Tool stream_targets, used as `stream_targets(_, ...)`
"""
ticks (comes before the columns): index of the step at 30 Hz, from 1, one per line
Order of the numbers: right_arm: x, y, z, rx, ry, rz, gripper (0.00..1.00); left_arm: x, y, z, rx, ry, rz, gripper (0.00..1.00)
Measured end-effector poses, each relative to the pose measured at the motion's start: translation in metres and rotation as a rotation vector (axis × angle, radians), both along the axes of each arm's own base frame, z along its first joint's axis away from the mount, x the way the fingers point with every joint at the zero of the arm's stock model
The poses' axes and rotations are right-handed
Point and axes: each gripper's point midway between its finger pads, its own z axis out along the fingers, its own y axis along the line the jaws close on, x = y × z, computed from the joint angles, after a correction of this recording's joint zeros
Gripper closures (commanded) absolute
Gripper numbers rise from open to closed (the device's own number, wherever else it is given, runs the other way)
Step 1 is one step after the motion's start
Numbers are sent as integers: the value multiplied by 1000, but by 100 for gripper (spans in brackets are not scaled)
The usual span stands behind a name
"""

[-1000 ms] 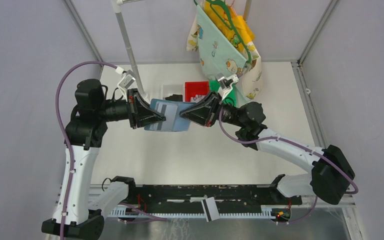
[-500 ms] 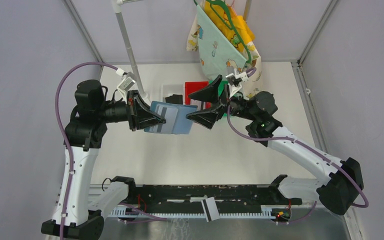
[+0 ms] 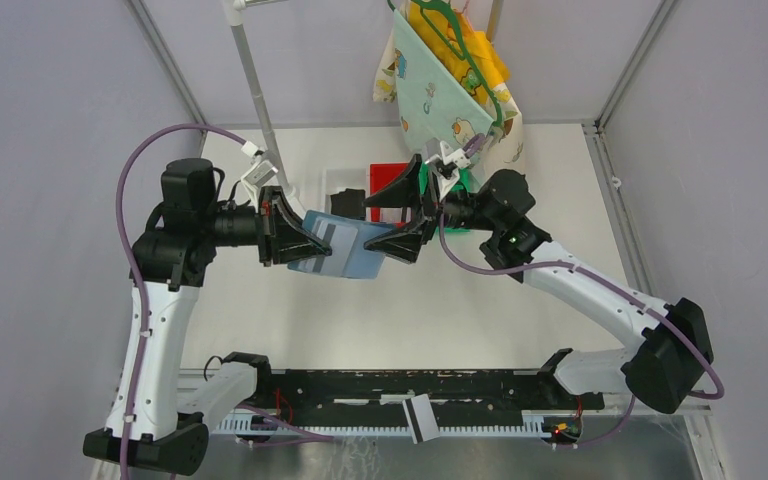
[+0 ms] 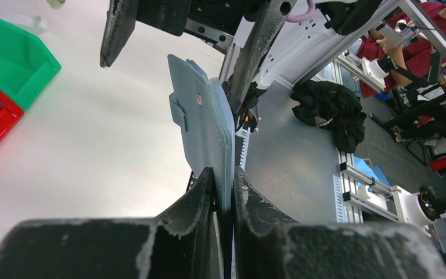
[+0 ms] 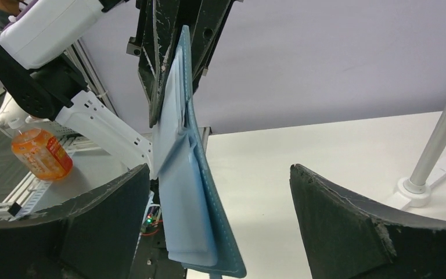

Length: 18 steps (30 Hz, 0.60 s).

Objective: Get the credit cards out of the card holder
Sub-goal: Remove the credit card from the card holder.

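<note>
Item 1 – card holder (image 3: 352, 256): teal-blue, lying open in the air above the table (image 3: 410, 310), well off its surface, between the two arms. In the left wrist view it is showing at a slant, its snap tab facing the camera. In the right wrist view it is hanging as a thin upright sheet, with lighter blue pocket rows on the side facing the left arm.

Item 2 – credit cards (image 3: 326, 235): pale, one bearing a dark stripe, sitting in the pockets at the end of the holder nearest the left arm. How many there are cannot be told.

Item 3 – left hand (image 3: 310, 243): its fingers are pressing together on the near end of the holder and carrying it alone.

Item 4 – right hand (image 3: 368, 222): its fingers are spreading wide at the far end of the holder. One finger is standing well clear of it, and the other is lying just beside its edge. Whether that one is touching cannot be told.

Item 5 – surroundings: a red bin (image 3: 392, 178) and a green bin (image 4: 6, 64) are sitting on the far part of the table. A patterned cloth (image 3: 450, 100) is hanging above them, and a pale pole (image 3: 255, 80) is standing to the left.
</note>
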Motion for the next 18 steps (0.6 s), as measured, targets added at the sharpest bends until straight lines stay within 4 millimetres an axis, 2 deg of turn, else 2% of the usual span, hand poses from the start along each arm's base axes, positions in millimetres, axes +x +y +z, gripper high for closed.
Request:
stream_targets(4,4,1,4,-21,-54,-13,7,-4,1,-2,11,-14,-10,98)
stream_targets(9,2,3,9,-37,-113,13,25,-6,2,-5,20,-23,-17,98)
stream_targets(13,-7,11,-2,-63,-98,83,38,-6,2,-8,28,-43,-21,98)
stream_targets(16,-15,17,-14,-90,-71,136,53,-8,3,-8,37,-58,-22,98)
stream_targets(18,-19,20,-18,-98,-57,162,71,-9,4,-7,43,-78,-23,98)
